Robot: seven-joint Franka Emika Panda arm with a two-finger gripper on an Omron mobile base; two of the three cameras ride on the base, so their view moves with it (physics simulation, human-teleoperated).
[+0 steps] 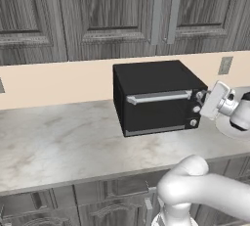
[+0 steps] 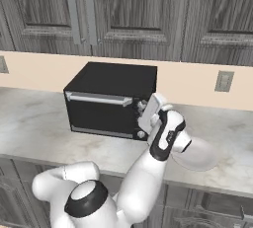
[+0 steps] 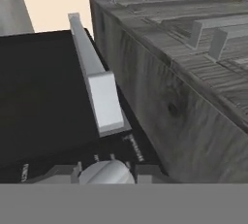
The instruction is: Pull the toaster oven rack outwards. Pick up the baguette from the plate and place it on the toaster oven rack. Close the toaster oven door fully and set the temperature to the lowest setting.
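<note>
The black toaster oven (image 1: 151,76) (image 2: 116,79) stands on the counter against the wall. Its door (image 1: 154,113) (image 2: 96,116) (image 3: 43,97) is up and closed, with the silver bar handle (image 1: 158,97) (image 3: 94,80) along its top edge. The rack and the baguette are hidden. My gripper (image 1: 201,98) (image 2: 143,108) (image 3: 105,172) is at the knob column on the right front. It is shut on the top knob (image 3: 105,170), with a finger on each side of it. The pale plate (image 1: 229,128) (image 2: 200,155) lies right of the oven with nothing on it, partly behind my arm.
Dark wood wall cabinets (image 1: 122,10) (image 3: 193,72) hang above the oven. Two lower knobs (image 1: 193,122) sit under my gripper. The marble counter (image 1: 58,142) stretches away to the left of the oven. A wall outlet (image 2: 224,81) is at the right.
</note>
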